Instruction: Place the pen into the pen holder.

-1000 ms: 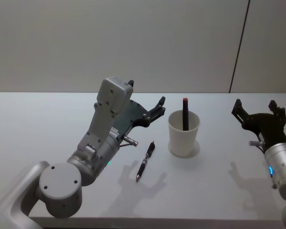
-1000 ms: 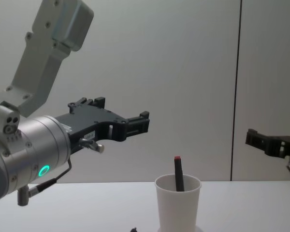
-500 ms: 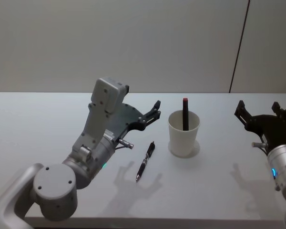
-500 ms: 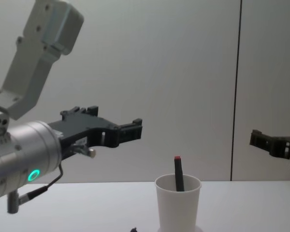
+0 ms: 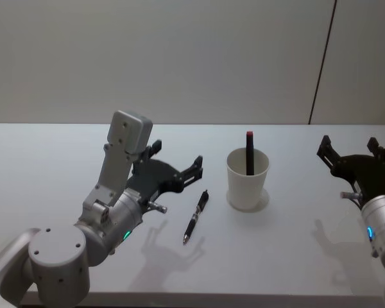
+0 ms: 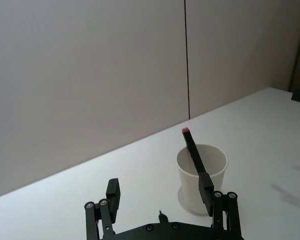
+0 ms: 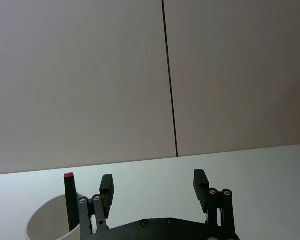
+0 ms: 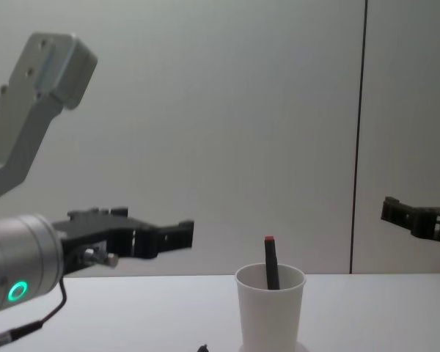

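Head view: pen (image 5: 196, 217) lies flat on the tabletop (image 5: 64, 160), free of everything, just beside the white paper cup (image 5: 247, 183) on the robot's left, tip toward the robot, approx. pointing away from the cup. Cup already has a red-capped pen (image 5: 249, 153) standing in it, leaning on the rim. Judging by looks, the pen is light, stiff, w/ a smooth round barrel, so likely to roll or skid if nudged from one side. Best taken mid-barrel, fingers either side across its length, low to the surface since it's so thin. Cup is light paper and prob. tips easily, so drop the pen in w/o bumping the rim. Left tool (image 5: 178, 154) is spread wide and holds nothing, hanging above the tabletop to the pen's left. The left wrist view looks out between its fingers (image 6: 113, 189) at the cup. Right tool (image 5: 348, 145) is also wide open and empty, parked well off to the cup's right. Vs. a sec ago: left arm has drawn back and dropped, so its tool sits farther from the cup rim and lower in the chest view. Right tool, pen and cup are approx. where they were.
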